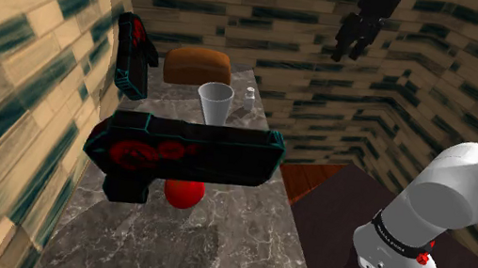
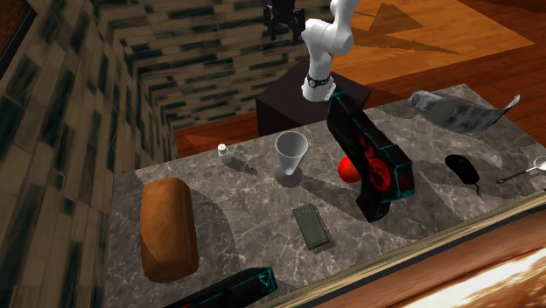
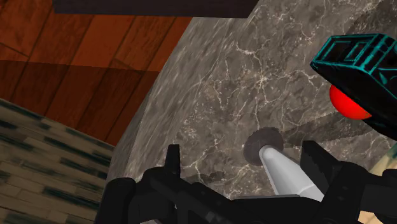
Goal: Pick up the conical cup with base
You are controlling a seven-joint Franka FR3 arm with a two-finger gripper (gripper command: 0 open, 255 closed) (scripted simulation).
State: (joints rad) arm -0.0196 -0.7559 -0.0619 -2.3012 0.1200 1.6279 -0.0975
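The hand [image 1: 347, 53] hangs high above the worktop [image 1: 214, 239], fingers apart; the pale conical cup [image 1: 214, 103] stands upright near the black-and-red block [image 1: 183, 149]; best move across to the cup first, descend, centre the cone, then close gently.

place: home, kitchen-like | cues: marble counter [image 2: 245, 206], bread loaf [image 2: 166, 229], brick-tiled walls [image 2: 87, 105], wooden floor [image 2: 420, 35]
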